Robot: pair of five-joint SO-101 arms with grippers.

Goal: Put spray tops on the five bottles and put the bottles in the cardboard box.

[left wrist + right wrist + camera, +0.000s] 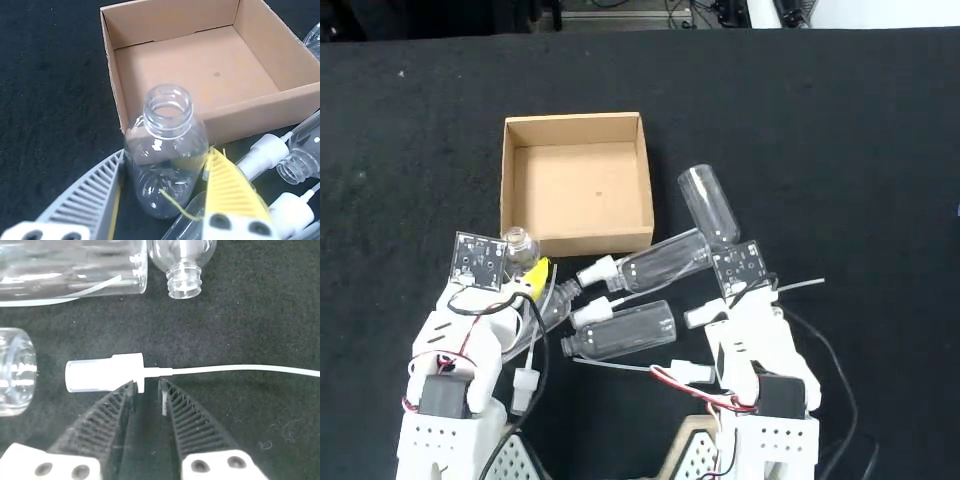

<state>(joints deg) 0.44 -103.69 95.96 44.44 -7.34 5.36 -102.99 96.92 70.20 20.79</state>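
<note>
Inspecting hazards: the right pincer point(147, 385), its tips narrowly apart at the collar of a loose spray top point(105, 374) lying on the worktop point(840, 120) lower centre-right in the high view, could close off-centre and flick the top aside, or snag its long dip tube point(240, 370). The left pincer point(166, 160) is clamped on an uncapped upright bottle point(170, 125), left of centre at the cardboard box point(590, 241) corner; the squeezed clear plastic may slip or tilt. Count: five bottles, five spray tops, one empty box.
</note>
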